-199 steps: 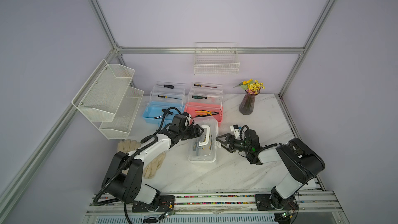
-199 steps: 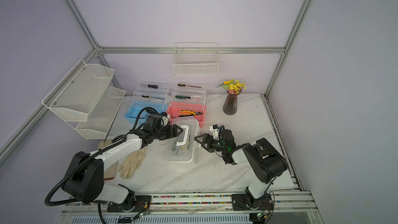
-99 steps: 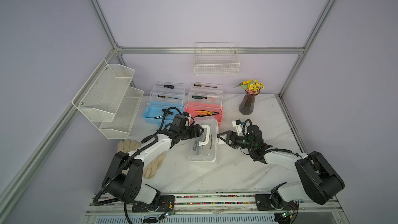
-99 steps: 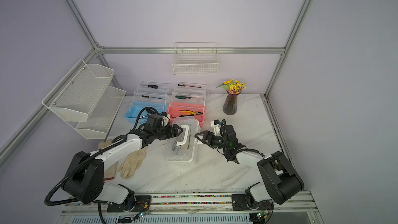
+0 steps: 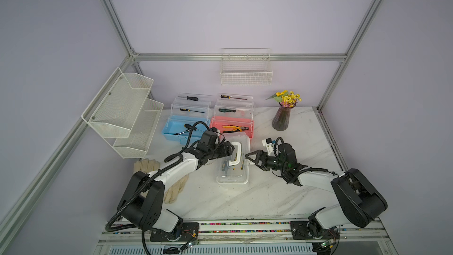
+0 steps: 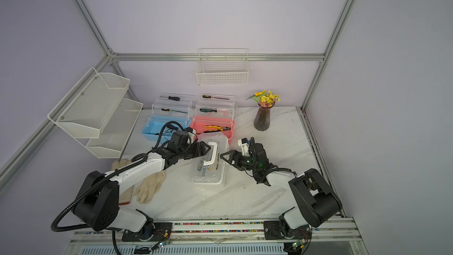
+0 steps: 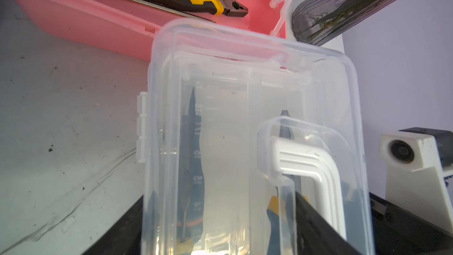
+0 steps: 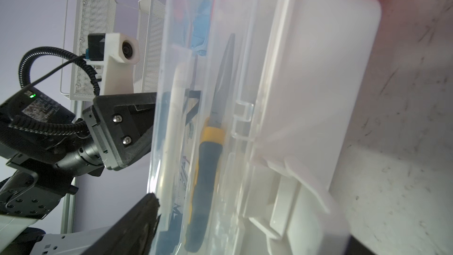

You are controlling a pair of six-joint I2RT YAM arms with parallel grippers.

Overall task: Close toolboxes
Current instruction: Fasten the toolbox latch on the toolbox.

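The marble desk (image 5: 282, 192) carries three toolboxes. The blue toolbox (image 5: 171, 126) and pink toolbox (image 5: 217, 123) stand open at 12 o'clock with their trays fanned up, while the white toolbox (image 5: 232, 175) lies mid-desk with its clear lid down. The left tool (image 5: 228, 153), spread wide and gripping nothing, reaches over the lid's 9 o'clock edge beside the white handle (image 5: 236, 153), probably to steady it. The right tool (image 5: 251, 161), equally released, hovers just beside the 3 o'clock wall, likely lined up on the latch (image 8: 301, 175).
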